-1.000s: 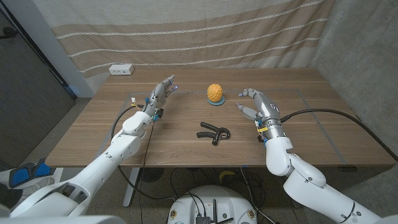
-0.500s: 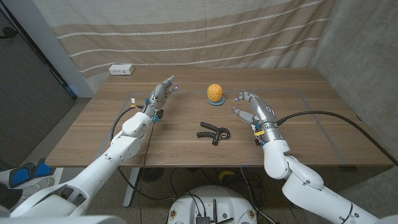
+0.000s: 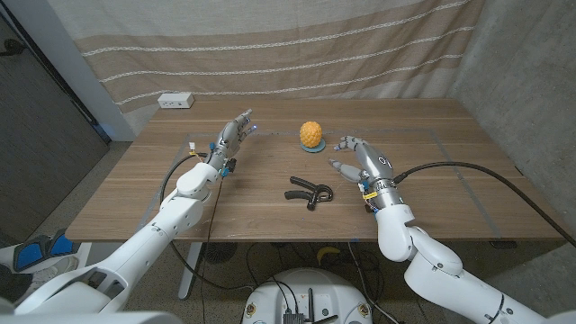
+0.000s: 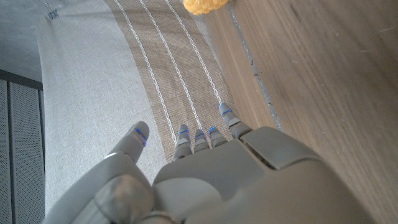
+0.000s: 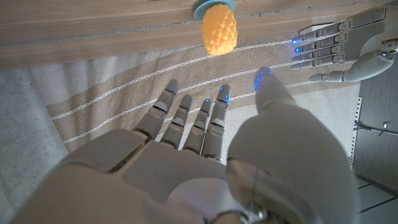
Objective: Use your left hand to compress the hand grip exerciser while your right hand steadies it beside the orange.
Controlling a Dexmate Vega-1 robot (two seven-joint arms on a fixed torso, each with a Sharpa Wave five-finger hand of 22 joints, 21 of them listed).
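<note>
A black hand grip exerciser [image 3: 310, 192] lies on the wooden table [image 3: 270, 216] near its middle, untouched. The orange fruit [image 3: 311, 135] stands on a small blue dish behind it and also shows in the right wrist view [image 5: 219, 32] and the left wrist view [image 4: 200, 5]. My left hand [image 3: 231, 136] hovers at the back left with fingers stretched and apart, holding nothing. My right hand [image 3: 360, 157] is open to the right of the exerciser, fingers spread toward the orange. My left hand's fingers [image 5: 329, 37] show in the right wrist view.
A white power strip [image 3: 175, 101] lies at the table's back left corner. A striped beige curtain [image 3: 270, 45] hangs behind the table. Cables trail from both wrists across the tabletop.
My right hand has moved left and slightly nearer, closing toward the exerciser. The left hand has hardly moved.
</note>
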